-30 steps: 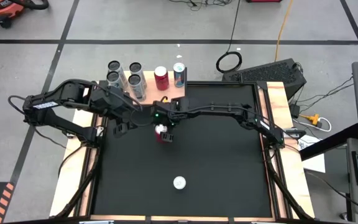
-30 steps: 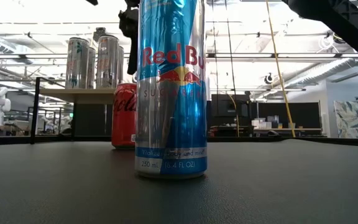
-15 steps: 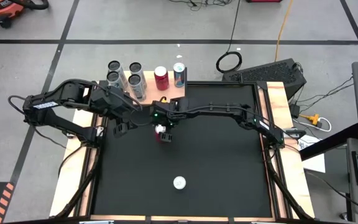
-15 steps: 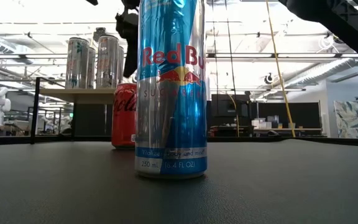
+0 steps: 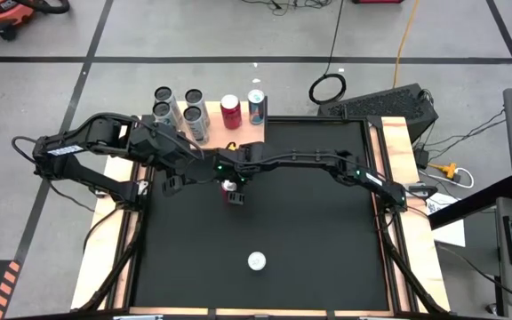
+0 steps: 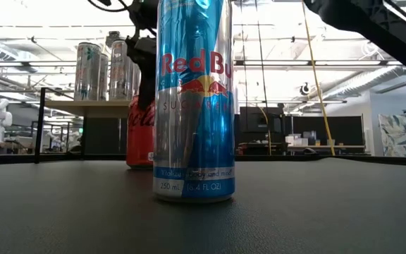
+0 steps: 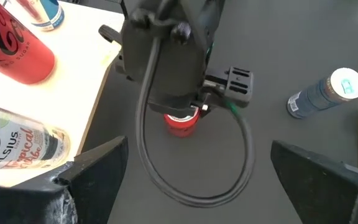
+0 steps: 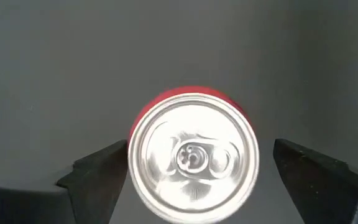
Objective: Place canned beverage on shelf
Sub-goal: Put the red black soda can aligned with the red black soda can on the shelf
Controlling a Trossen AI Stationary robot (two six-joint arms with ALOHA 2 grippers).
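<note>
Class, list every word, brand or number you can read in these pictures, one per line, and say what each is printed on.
"Red Bu", cut off by the curve, and "250 mL": blue can on the black mat.
"Coca-Cola" script, partly hidden: red can behind it.
"CELSIUS": pale can on the shelf.
Coca-Cola script, partly cut off: red can on the shelf.
Smaller print on the blue can: too blurred to read.

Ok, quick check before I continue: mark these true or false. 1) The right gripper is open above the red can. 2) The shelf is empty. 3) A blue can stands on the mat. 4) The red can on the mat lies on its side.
1) True: the right gripper is open, fingers either side of the red can.
2) False: the shelf holds several cans.
3) True: the blue can stands upright.
4) False: it stands upright.
</note>
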